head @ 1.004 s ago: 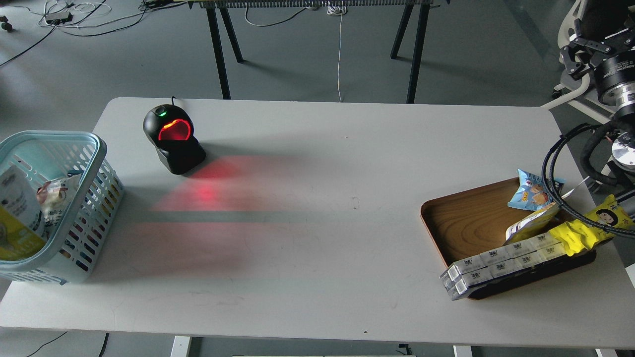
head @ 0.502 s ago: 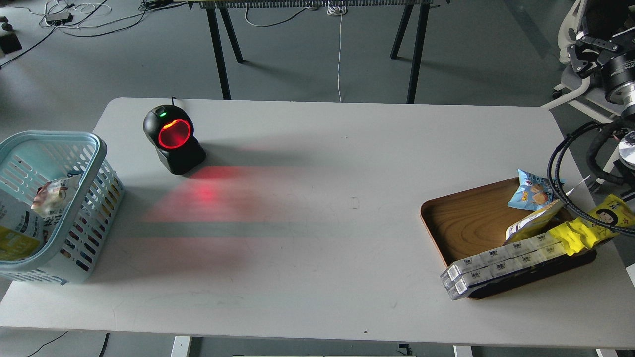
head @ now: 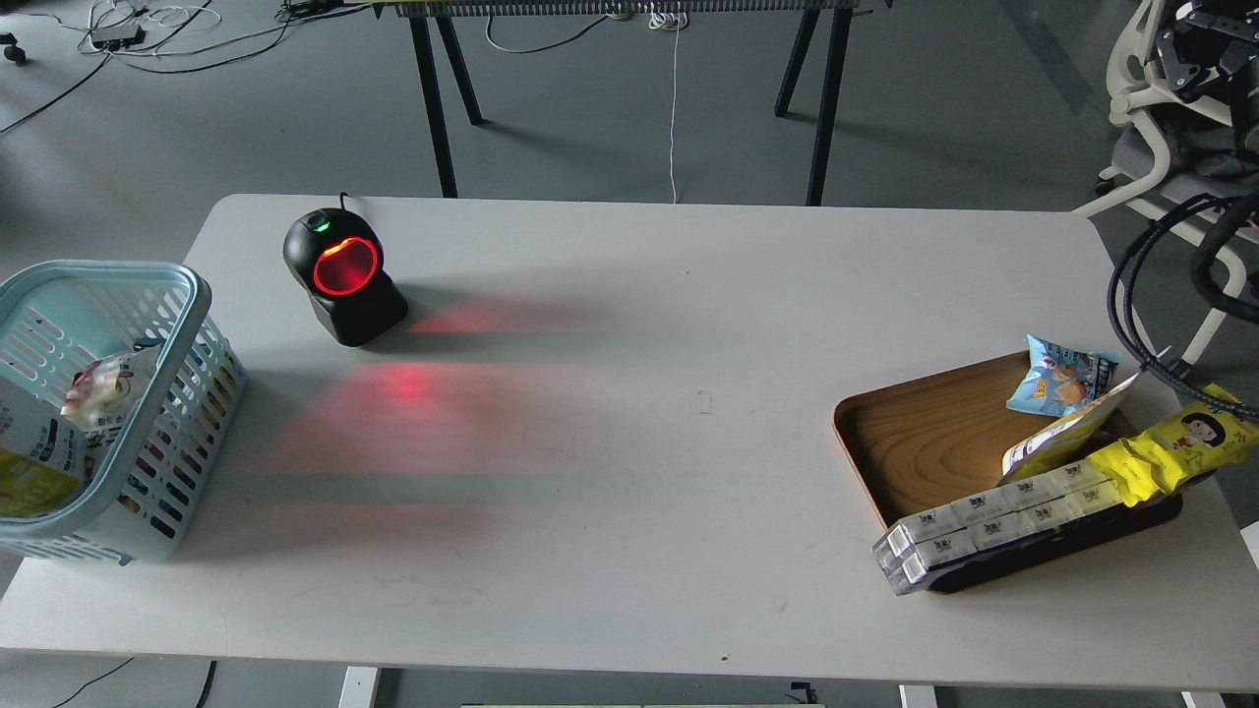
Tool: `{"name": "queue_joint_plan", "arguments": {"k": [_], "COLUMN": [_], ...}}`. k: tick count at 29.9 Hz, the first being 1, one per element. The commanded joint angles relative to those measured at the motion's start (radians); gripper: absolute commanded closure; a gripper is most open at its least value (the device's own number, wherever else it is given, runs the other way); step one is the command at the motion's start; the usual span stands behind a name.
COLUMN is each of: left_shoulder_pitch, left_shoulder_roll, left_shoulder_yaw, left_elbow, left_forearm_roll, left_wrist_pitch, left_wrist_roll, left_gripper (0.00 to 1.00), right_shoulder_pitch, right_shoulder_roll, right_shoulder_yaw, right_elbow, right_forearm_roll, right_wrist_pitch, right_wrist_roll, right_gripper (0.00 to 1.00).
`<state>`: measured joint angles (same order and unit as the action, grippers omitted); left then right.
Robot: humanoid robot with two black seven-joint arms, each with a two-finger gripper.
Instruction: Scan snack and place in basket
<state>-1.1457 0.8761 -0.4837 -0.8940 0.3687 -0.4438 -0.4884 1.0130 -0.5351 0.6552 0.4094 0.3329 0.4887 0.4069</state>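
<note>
The snack (head: 29, 457), a yellow-and-white pouch showing its white back with text, lies inside the light blue basket (head: 197, 295) at the table's left edge, beside a crumpled white packet (head: 98, 385). My right gripper (head: 1195, 49) is a dark shape at the top right corner, off the table and far from the basket; its fingers cannot be told apart. My left gripper is out of view.
A black scanner (head: 344, 275) glows red at the back left. A brown wooden tray (head: 925, 433) at the right holds a blue snack bag (head: 1057, 377), a yellow-and-white pouch (head: 1067, 438), a yellow cartoon-face wrapper (head: 1170, 447) and white boxes (head: 984, 526). Black cables (head: 1131, 315) hang above the tray's right side.
The pouch has dropped lower into the basket and settled. My right arm has moved up a little.
</note>
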Motion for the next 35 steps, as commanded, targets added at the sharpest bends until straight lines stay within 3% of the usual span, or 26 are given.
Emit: {"name": "queue_joint_plan", "arguments": {"k": [1, 3, 6, 10, 15, 23, 35], "left_shoulder_pitch": [0.001, -0.002, 0.001, 0.006, 0.066, 0.168, 0.213], "left_shoulder_roll": [-0.120, -0.198, -0.299, -0.408, -0.491, -0.543, -0.595], "left_shoulder_yaw": [-0.045, -0.081, -0.137, -0.157, -0.157, -0.161, -0.199], "left_elbow": [0.070, 0.115, 0.188, 0.326, 0.415, 0.438, 0.489], "left_forearm_roll": [-0.192, -0.278, -0.381, -0.424, -0.554, -0.614, -0.648], "left_wrist_pitch": [0.005, 0.008, 0.010, 0.000, 0.003, 0.000, -0.006], "left_wrist_roll": [0.000, 0.086, 0.155, 0.159, 0.160, 0.163, 0.157], "left_gripper": [0.08, 0.08, 0.08, 0.04, 0.01, 0.01, 0.01], "right_shoulder_pitch": [0.015, 0.015, 0.010, 0.004, 0.004, -0.001, 0.002], "right_shoulder_roll": [-0.011, -0.013, -0.011, 0.012, 0.093, 0.132, 0.205], "right_shoulder_yaw": [0.003, 0.004, 0.017, 0.041, 0.063, 0.126, 0.113], "right_elbow": [-0.001, -0.001, -0.009, -0.084, -0.167, -0.159, -0.161], "right_forearm_roll": [0.001, 0.003, 0.009, 0.009, 0.011, 0.012, 0.008], "right_wrist_pitch": [0.000, 0.000, 0.000, 0.000, 0.000, 0.000, 0.000], "right_wrist_roll": [-0.011, -0.039, -0.069, -0.088, -0.132, -0.135, -0.122], "right_gripper": [0.01, 0.01, 0.01, 0.01, 0.01, 0.01, 0.01]}}
